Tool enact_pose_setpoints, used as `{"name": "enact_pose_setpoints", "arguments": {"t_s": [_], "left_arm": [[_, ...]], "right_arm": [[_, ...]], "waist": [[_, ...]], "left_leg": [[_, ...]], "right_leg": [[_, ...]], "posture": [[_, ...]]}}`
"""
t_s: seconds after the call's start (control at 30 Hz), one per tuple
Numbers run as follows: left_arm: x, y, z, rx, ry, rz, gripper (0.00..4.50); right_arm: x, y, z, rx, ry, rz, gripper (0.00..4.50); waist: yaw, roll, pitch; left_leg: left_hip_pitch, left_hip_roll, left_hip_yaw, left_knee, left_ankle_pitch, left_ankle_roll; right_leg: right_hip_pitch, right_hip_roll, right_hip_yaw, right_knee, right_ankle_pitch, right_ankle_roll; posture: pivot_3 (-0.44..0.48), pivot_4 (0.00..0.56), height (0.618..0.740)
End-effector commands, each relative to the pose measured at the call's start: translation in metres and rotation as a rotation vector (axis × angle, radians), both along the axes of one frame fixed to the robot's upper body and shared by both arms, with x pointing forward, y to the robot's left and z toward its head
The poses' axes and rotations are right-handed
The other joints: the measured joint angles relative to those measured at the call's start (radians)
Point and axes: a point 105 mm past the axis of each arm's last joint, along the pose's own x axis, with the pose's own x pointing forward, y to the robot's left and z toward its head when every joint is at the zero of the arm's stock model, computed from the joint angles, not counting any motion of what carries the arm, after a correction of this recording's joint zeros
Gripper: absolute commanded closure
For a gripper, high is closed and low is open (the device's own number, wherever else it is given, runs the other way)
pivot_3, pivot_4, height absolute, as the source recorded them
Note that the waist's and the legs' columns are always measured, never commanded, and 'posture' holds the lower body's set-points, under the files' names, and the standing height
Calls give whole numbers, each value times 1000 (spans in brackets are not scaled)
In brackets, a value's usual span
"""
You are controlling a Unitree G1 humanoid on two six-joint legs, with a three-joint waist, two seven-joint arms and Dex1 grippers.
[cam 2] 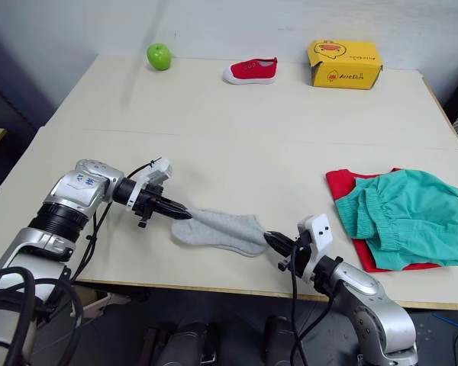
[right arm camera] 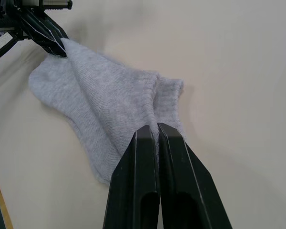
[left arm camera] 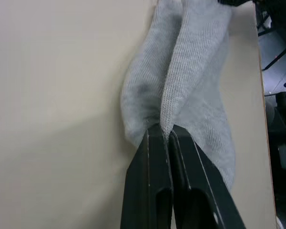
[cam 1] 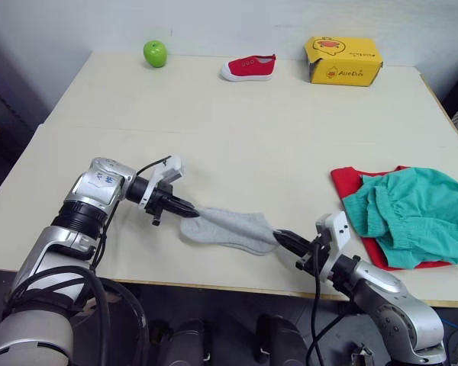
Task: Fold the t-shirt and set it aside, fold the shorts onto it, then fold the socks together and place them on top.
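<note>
Grey knit cloth stretches between the two claws near the front edge of the table. On the left, the left gripper is clenched on one end of the socks; in the left wrist view its black fingers are pressed together with a ridge of grey fabric pinched between their tips, and the rest of the sock cloth fans away from them along the cream tabletop. From that claw the socks run rightward, one layer lying over another, the upper one pulled up into a ridge, towards the right gripper. That claw is likewise clenched on the far end of the socks: the right wrist view shows its two fingers closed side by side over the ribbed cuff edge, with the sock body spreading beyond the tips towards the other claw.

Further right of the right gripper, well apart from it, the t-shirt lies folded near the table's right edge, and the shorts rest on top of it, crumpled, covering most of the red cloth.

Well beyond both claws, along the table's far side, stand a green apple, then a small red shoe, then a yellow box.
</note>
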Motion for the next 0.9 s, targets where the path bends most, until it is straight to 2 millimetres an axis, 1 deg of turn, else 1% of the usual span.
{"name": "enact_pose_setpoints", "arguments": {"t_s": [0.03, 0.07, 0.1, 0.17, 0.2, 0.3, 0.33, 0.37, 0.43, 0.47, 0.53, 0.57, 0.6, 0.67, 0.73, 0.77, 0.83, 0.9], "left_arm": [[7, 0, 14, -14, -53, 15, 4468], [9, 0, 14, -13, -64, 28, 4468], [10, -1, 14, -26, -80, 27, 4273], [12, -2, 16, -58, -129, 34, 3820], [13, -3, 19, -93, -157, 39, 3514], [13, -1, 32, -216, -247, 57, 2576], [12, 2, 37, -257, -280, 66, 2562], [10, 4, 41, -285, -304, 75, 2562], [1, 8, 48, -340, -331, 54, 2562], [-4, 7, 51, -364, -347, 41, 2753], [-14, 0, 53, -393, -378, 23, 3160], [-19, -5, 50, -393, -392, 2, 3494], [-23, -10, 46, -388, -410, -12, 3841], [-30, -24, 31, -382, -427, -20, 4457], [-34, -36, 15, -373, -398, 1, 4457], [-37, -39, 9, -366, -391, -1, 4457], [-37, -43, -2, -351, -372, 30, 4457], [-31, -43, -20, -287, -369, 93, 4457]], "right_arm": [[-3, 1, 7, 0, -36, 5, 4500], [-2, 0, 6, 2, -29, -8, 4500], [-2, -2, 6, 9, -30, -20, 4500], [-2, -3, 9, 12, -50, -15, 4005], [0, -6, 12, 5, -74, -34, 3767], [3, -13, 24, -17, -159, -49, 2776], [3, -14, 29, -16, -184, -42, 2468], [3, -13, 35, -8, -207, -24, 2468], [0, -5, 44, 9, -242, 49, 2468], [-1, 0, 48, 6, -258, 89, 2635], [-1, 14, 53, 0, -279, 155, 3148], [2, 22, 53, -11, -286, 180, 3476], [5, 31, 51, -24, -295, 197, 3854], [11, 49, 41, -60, -299, 230, 4490], [15, 67, 27, -80, -295, 261, 4490], [16, 72, 23, -77, -292, 263, 4490], [21, 78, 13, -82, -290, 236, 4490], [23, 77, -1, -114, -287, 208, 4490]], "waist": [[1, 0, 0], [1, 0, 0], [1, 0, 0], [2, 0, 0], [2, 0, 0], [-1, 0, 0], [-3, 0, 0], [-4, 0, 0], [-5, 0, 0], [-3, 0, 0], [-2, 0, 0], [-1, -1, 0], [-2, 0, 0], [-1, -1, 0], [3, -1, 0], [1, -2, -1], [0, -2, 0], [1, -2, 0]], "left_leg": [[0, 0, 0, 0, 0, 0], [0, 1, 0, 0, 0, 0], [0, 1, 0, 0, 0, 0], [0, 1, 0, 0, 0, 1], [0, 1, 0, 0, 0, 1], [0, 1, 0, 1, 0, 1], [0, 1, 0, 0, 0, 1], [0, 1, 0, 0, 0, 1], [1, 1, 0, 0, 0, 1], [1, 1, 1, 0, 0, 1], [1, 1, 0, 1, 0, 1], [1, 1, 0, 1, 0, 1], [1, 1, 0, 2, 0, 1], [2, 1, 0, 2, 0, 2], [3, 1, 0, 2, 0, 2], [2, 0, 0, 2, 1, 2], [2, 0, 0, 2, 1, 2], [1, 0, 0, 2, 1, 2]], "right_leg": [[0, 0, 0, 0, 0, 0], [0, 0, 0, 0, 0, 0], [0, -1, 0, 0, 0, 0], [0, -1, 0, 1, 0, 0], [0, -2, 0, 1, 0, 0], [0, -2, 0, 1, 0, 1], [0, -2, 0, 1, 0, 1], [0, -2, 1, 1, 0, 1], [0, -2, 1, 2, 0, 1], [0, -2, 1, 2, 0, 1], [0, -2, 1, 2, 0, 1], [0, -2, 1, 3, 0, 1], [1, -2, 1, 3, 0, 1], [1, -3, 2, 4, 0, 1], [2, -3, 1, 4, 0, 1], [2, -3, 1, 4, 0, 1], [1, -3, 1, 4, 0, 1], [1, -3, 1, 4, 0, 1]], "posture": [[0, 150, 740], [0, 150, 740], [0, 150, 740], [0, 150, 740], [0, 150, 740], [0, 150, 740], [0, 150, 740], [0, 150, 740], [0, 150, 740], [0, 150, 740], [0, 150, 740], [0, 150, 740], [0, 150, 740], [0, 150, 740], [0, 150, 740], [0, 150, 740], [0, 150, 740], [0, 150, 740]]}}
